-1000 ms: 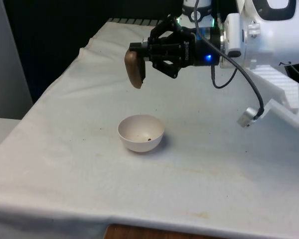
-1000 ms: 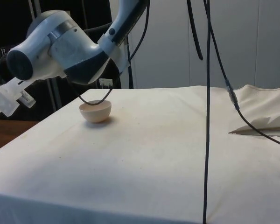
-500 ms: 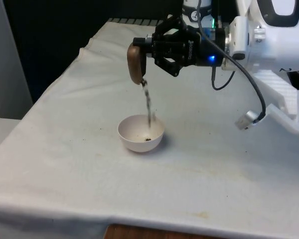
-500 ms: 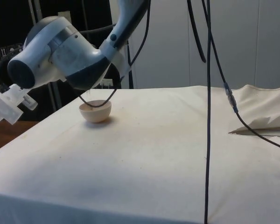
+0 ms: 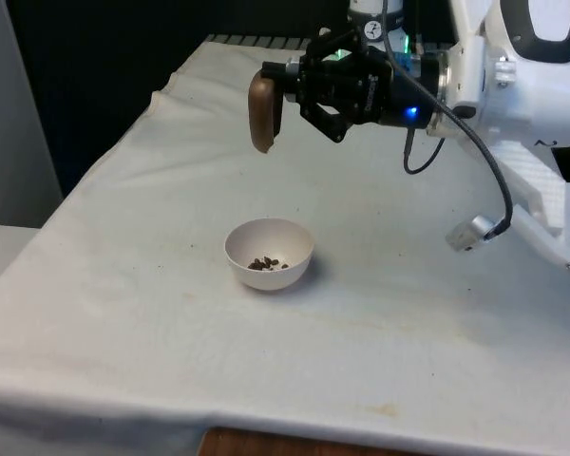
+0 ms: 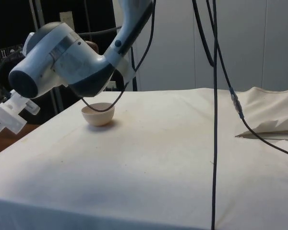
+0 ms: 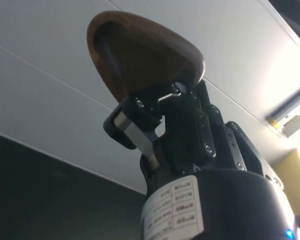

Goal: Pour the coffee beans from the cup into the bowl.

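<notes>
Few beans in bowl (image 5: 237,252) beneath tipped brown cup (image 5: 263,112).

A table draped in a white cloth (image 5: 380,313), lightly stained and wrinkled. A small white bowl (image 5: 269,254) stands on it toward the front view's left, holding a few dark coffee beans (image 5: 265,263). At the far end the cloth bunches into loose folds (image 6: 273,110).
</notes>
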`<state>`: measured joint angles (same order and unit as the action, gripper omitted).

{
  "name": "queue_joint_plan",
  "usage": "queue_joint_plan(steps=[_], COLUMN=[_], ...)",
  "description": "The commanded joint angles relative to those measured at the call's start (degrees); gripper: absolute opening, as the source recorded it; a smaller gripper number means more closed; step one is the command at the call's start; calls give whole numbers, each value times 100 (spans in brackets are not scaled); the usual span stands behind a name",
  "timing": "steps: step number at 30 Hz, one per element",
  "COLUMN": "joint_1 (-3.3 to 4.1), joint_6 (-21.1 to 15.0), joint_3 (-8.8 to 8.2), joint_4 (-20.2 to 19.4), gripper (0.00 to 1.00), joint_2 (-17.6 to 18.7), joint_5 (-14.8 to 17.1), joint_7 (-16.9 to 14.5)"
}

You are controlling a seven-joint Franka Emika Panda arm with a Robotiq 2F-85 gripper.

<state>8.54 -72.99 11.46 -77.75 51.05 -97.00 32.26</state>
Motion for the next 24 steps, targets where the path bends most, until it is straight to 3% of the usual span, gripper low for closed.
queue_joint_plan(steps=[1,8,24], joint_1=[17,0,-189], joint_6=[34,11,-258], joint_3=[0,17,229], joint_4=[46,34,252], gripper=[0,0,0], joint_2=[23,0,-11], joint_5=[0,-11,286], joint_7=[-17,11,115])
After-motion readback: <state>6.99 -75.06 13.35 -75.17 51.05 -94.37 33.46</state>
